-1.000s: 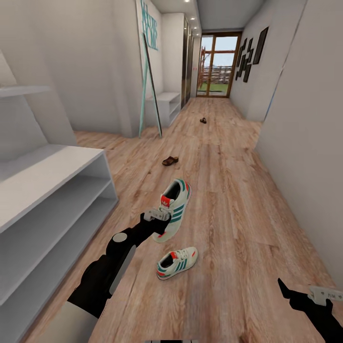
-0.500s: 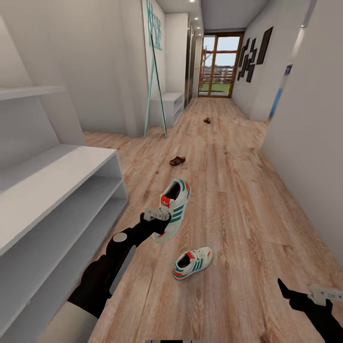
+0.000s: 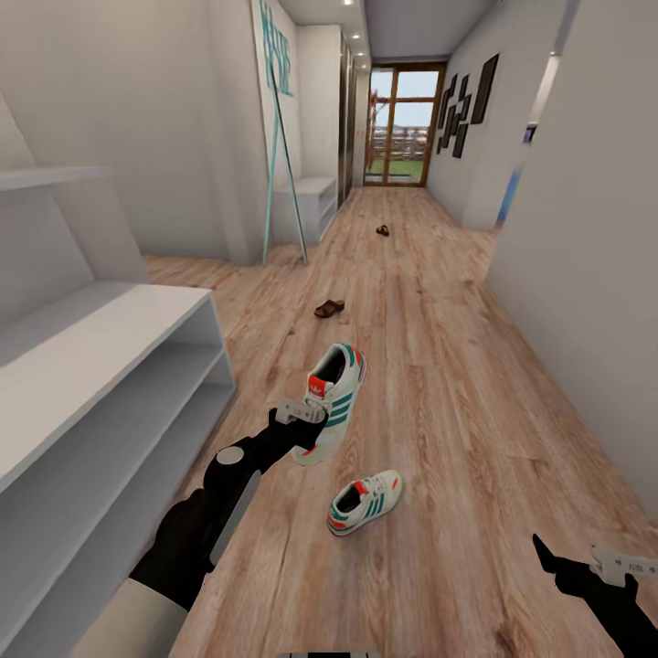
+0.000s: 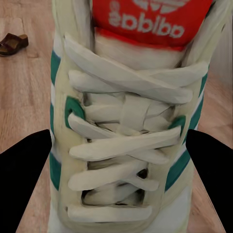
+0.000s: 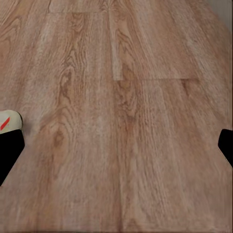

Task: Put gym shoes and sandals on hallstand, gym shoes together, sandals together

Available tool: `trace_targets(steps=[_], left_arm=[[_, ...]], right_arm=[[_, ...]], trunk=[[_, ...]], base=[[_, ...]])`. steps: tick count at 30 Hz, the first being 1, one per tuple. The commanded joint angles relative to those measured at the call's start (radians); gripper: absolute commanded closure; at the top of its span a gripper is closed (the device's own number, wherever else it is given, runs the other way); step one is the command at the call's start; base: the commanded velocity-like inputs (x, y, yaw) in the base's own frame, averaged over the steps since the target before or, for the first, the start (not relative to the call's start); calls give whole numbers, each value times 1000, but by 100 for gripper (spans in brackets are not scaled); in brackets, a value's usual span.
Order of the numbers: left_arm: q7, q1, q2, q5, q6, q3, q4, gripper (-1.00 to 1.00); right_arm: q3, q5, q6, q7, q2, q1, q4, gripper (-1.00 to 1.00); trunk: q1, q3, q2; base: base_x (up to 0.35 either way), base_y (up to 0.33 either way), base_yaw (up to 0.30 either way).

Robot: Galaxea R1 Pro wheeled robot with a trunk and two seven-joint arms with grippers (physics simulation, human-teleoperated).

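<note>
Above the corridor floor (image 3: 457, 402), your left gripper (image 3: 311, 422) is clamped on one gym shoe (image 3: 333, 400), lifted clear of the planks with its toe pointing back toward you; the left wrist view shows the laces and red tongue patch (image 4: 145, 22) running straight between the two dark fingers (image 4: 24, 179), which press the shoe's flanks, so the grip looks centred and likely to hold for the carry. The hallstand (image 3: 91, 366) stands just to your left, its flat top and two open shelves bare, which is presumably why you are holding the shoe at this height: it can swing across onto a shelf without dropping. The second gym shoe (image 3: 366, 501) lies on the floor just below and right of the held one. One sandal (image 3: 329, 309) sits further down the corridor and the other sandal (image 3: 383, 230) much farther off, small and hard to read. Your right gripper (image 3: 585, 559) hangs low at the right, holding nothing, its jaws standing wide over bare planks in the right wrist view, where a sliver of shoe toe (image 5: 8, 121) pokes in at the edge. The hallstand's near end is cut off by the frame.
</note>
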Motion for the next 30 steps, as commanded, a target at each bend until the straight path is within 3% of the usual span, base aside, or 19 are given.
trace_targets(steps=[1,13,22,30], left_arm=[[0,0,0,0,0,0,1,100],[2,0,0,0,-4,1,6,100],[1,-2,0,0,0,33,12,100],[1,-11,0,0,3,43,32,100]], right_arm=[[0,0,0,0,0,0,0,-100],[0,0,0,-1,0,0,0,-100],[0,0,0,-2,0,0,0,-100],[0,0,0,-2,0,0,0,-100]], trunk=[[0,0,0],[0,4,0],[0,5,0],[0,5,0]], base=[[0,6,-256],[0,1,-251],[0,9,-44],[0,206,-3]])
